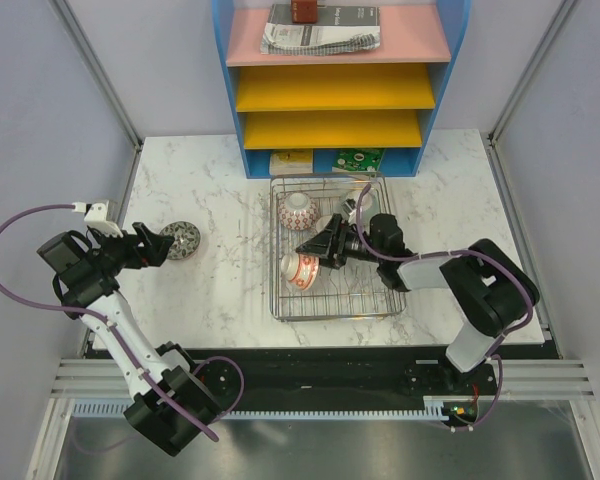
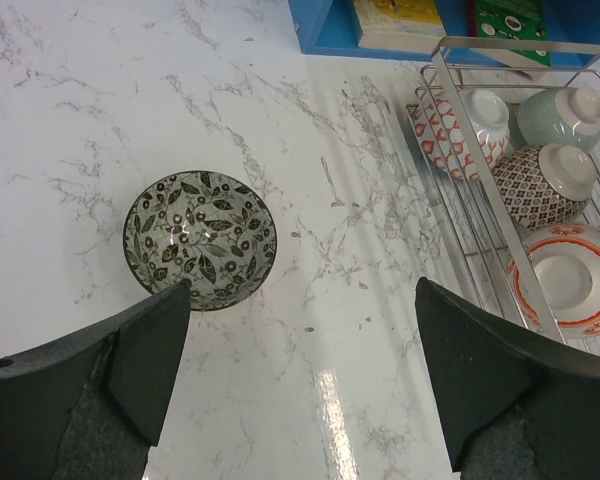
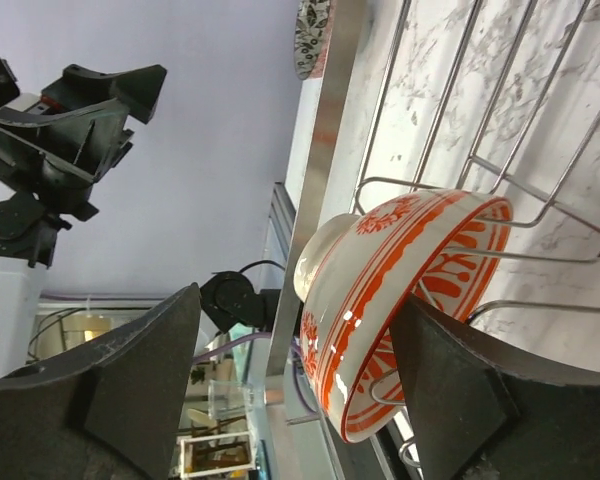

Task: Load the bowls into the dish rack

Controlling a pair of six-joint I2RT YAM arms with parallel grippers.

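A grey-brown leaf-patterned bowl [image 1: 181, 240] [image 2: 200, 238] sits upright on the marble table, left of the dish rack [image 1: 380, 300] [image 2: 480, 130]. My left gripper [image 1: 166, 245] [image 2: 302, 288] hovers open just short of it, holding nothing. In the rack lie a red-orange patterned bowl [image 1: 297, 210] [image 2: 460, 130], a pale green bowl [image 2: 560, 115], a dark patterned bowl [image 2: 540, 185] and a white bowl with red bands [image 1: 300, 270] [image 3: 400, 300]. That white bowl leans on its side against the rack wires. My right gripper [image 1: 315, 250] [image 3: 298, 298] stands open around its rim, not clamping it.
A blue-framed shelf unit [image 1: 335, 85] with yellow and pink trays stands behind the rack, with books [image 1: 292, 160] under its lowest tray. Grey walls close in the table on the left and right. The left arm [image 3: 70, 130] shows beyond the rack's rail [image 3: 325, 120].
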